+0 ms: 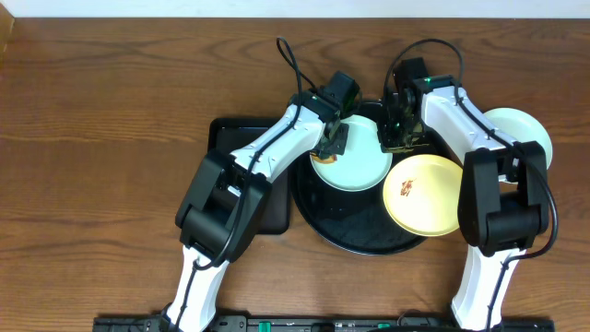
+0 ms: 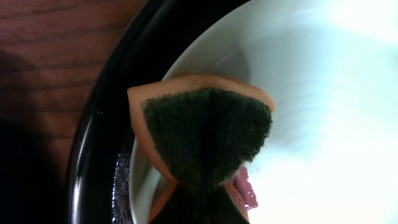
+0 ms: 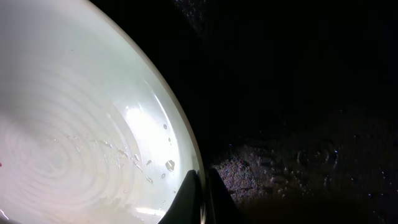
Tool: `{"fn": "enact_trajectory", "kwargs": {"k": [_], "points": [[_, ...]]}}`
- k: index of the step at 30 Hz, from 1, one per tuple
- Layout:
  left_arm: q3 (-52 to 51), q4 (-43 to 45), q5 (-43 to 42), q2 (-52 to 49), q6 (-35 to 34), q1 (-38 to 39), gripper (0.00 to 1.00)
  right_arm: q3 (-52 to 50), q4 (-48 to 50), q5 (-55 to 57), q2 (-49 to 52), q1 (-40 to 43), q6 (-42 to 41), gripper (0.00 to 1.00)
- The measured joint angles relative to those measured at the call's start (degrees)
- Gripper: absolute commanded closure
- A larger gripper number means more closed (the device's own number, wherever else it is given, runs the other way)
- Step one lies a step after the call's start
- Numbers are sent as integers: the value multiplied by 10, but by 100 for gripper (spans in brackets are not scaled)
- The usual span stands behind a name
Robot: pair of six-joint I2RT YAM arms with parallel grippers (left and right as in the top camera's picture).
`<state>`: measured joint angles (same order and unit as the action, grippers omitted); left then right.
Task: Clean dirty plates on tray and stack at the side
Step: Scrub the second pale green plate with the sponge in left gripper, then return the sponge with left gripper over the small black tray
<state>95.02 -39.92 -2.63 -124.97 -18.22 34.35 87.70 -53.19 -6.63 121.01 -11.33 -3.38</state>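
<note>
While left hand (image 1: 330, 143) grips sponge (image 2: 208, 134), right hand (image 3: 200, 199) pinches mint plate (image 1: 355, 168); second mint plate (image 1: 527, 129), one yellow plate (image 1: 426, 195).

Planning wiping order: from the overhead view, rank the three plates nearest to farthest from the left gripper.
1. Pale mint-green round plate, under the green-faced sponge in the left gripper.
2. Pale yellow round plate, to its right.
3. Second mint-green round plate, far right.
</note>
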Motion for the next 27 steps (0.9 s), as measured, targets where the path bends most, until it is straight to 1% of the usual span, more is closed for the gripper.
{"fn": "enact_trajectory", "kwargs": {"k": [8, 20, 23, 27], "points": [[-1, 11, 0, -14, 0, 2, 92, 0, 0, 0, 0, 0, 0, 99], [2, 19, -37, -24, 0, 6, 92, 0, 0, 0, 0, 0, 0, 99], [3, 32, -64, -26, 0, 11, 92, 0, 0, 0, 0, 0, 0, 99], [3, 52, -149, -30, 0, 13, 92, 0, 0, 1, 0, 0, 0, 99]]}}
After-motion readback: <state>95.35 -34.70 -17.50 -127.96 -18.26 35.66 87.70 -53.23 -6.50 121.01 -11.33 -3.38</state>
